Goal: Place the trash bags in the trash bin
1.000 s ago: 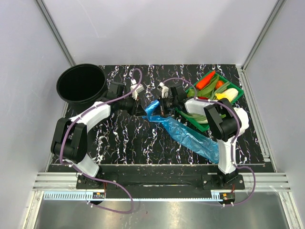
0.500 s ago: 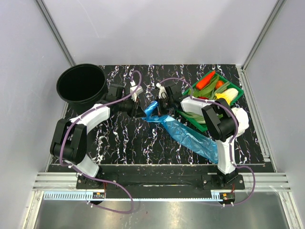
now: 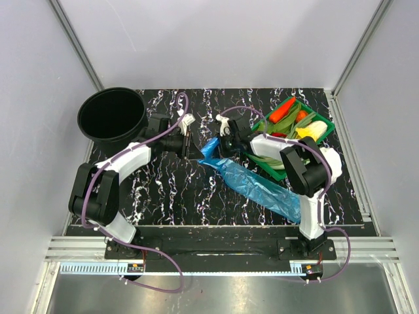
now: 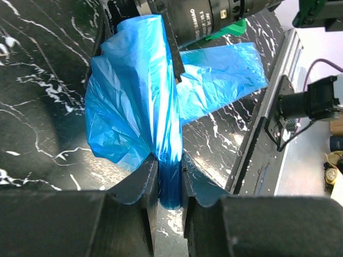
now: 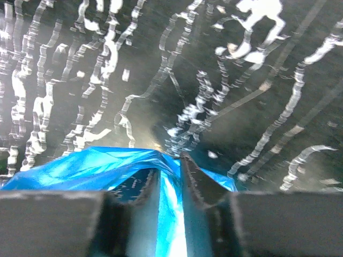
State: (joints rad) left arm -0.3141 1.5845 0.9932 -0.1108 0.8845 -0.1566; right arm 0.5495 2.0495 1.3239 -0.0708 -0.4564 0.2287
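Note:
A blue trash bag [image 3: 262, 190] lies stretched over the black marbled table from the centre toward the near right. Its bunched upper end [image 4: 134, 96] hangs between both grippers. My left gripper [image 3: 195, 152] is shut on a twisted fold of it, pinched at the fingertips [image 4: 170, 160]. My right gripper [image 3: 219, 147] faces it from the right, its fingers close together with blue film [image 5: 96, 166] between them [image 5: 170, 166]. The black trash bin [image 3: 80, 118] stands at the far left corner, apart from the bag, with nothing showing inside.
A green tray [image 3: 325, 121] of vegetables sits at the far right, just behind the right arm. A white wrinkly lump [image 3: 329, 160] lies beside it. The right wrist's camera lens [image 4: 198, 21] hangs close above the bag's end.
Both grippers have shifted only slightly around the bag's upper end, the right one a little toward the left. The bag's long tail has stayed in place.

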